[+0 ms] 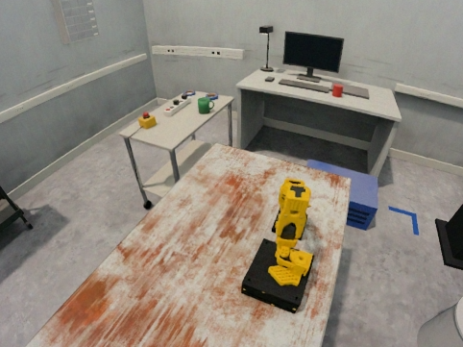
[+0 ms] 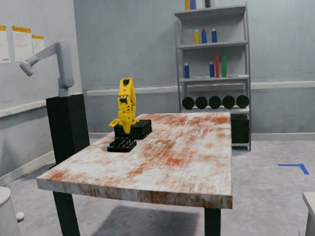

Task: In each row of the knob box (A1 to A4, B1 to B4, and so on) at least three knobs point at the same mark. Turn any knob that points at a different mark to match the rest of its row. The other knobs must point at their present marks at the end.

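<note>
Looks like a lab or workshop room, honestly. Grey walls with a cable strip (image 1: 197, 51), a rust-stained workbench (image 1: 192, 245) in the middle, a desk (image 1: 375, 102) with a monitor (image 1: 313, 52) at 1 o'clock, a little cart (image 1: 165, 130) with a red stop button (image 1: 146, 115) at 11, plus a shelf rack (image 2: 246, 82) holding coloured bottles (image 2: 204, 36).
</note>
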### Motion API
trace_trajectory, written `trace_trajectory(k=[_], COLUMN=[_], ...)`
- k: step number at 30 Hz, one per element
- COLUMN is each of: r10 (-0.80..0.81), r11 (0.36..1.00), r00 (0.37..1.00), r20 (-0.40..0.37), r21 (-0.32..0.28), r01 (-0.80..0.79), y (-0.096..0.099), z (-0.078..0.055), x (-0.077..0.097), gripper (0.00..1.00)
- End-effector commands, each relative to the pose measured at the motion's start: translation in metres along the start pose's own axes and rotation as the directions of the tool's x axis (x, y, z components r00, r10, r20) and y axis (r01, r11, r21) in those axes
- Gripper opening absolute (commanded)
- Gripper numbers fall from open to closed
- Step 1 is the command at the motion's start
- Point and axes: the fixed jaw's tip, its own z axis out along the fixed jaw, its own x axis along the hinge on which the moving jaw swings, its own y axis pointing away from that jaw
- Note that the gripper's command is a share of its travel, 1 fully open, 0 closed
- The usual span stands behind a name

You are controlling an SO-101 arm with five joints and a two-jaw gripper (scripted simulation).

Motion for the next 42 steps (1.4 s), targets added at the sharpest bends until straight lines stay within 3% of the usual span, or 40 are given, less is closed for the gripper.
trace_trajectory(k=[1,31,42], r10=[0.014,0.014,0.014], r11=[1.000,1.000,1.000], r00=[1.000,1.000,1.000], r20=[0.002,0.002,0.002], r21=[-0.005,-0.005,-0.005], r01=[-0.014,-0.014,-0.014], y=[0.0005,0.0018,0.0020], z=[-0.0015,-0.0012,0.0061], x=[-0.0019,-0.0030,-0.0032], gripper=[0.10,0.10,0.10])
